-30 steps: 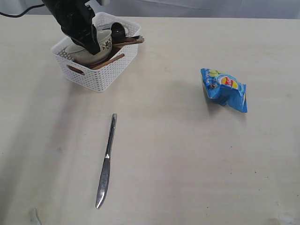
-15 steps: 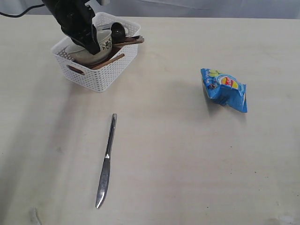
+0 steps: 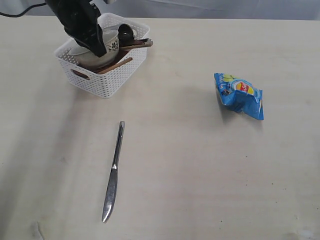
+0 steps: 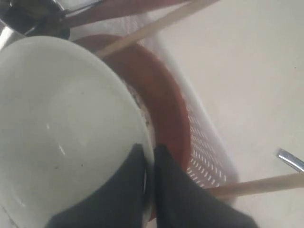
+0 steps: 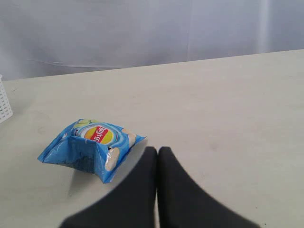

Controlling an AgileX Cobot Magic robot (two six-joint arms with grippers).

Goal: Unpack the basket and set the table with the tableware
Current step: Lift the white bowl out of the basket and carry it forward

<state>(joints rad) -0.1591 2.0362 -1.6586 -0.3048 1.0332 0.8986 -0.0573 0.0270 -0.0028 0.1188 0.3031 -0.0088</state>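
Well, the table [image 3: 200, 175] takes up nearly everything I can see, pale and mostly bare. Reading its top as a clock face with twelve at the far edge, the white basket [image 3: 107, 82] stands out at about eleven o'clock, close to the far side.

Inside it the cream bowl [image 3: 82, 56] sits tilted. The left gripper [image 4: 148, 152] is closed on the bowl's rim, with one dark finger [image 4: 126, 180] inside the bowl and the other outside, and hardly any gap between them beyond the rim itself. Under the bowl lies the brown saucer [image 4: 166, 109], its edge showing along the basket wall.

Over at about two o'clock lies the blue snack bag [image 3: 239, 95], crumpled and well apart from the basket. The right gripper [image 5: 157, 153] hangs above bare table near that bag, its two fingers pressed together with nothing between them. It does not show in the exterior view.

The steel knife [image 3: 112, 175] lies flat on the table at about seven o'clock, blade toward the near edge and handle pointing back toward the basket, well clear of it.

Two wooden chopsticks [image 4: 156, 26] rest across the basket, both ends poking out past its wall. The dark wooden spoon [image 3: 125, 33] lies at the basket's far side, its handle reaching over the rim toward three o'clock.
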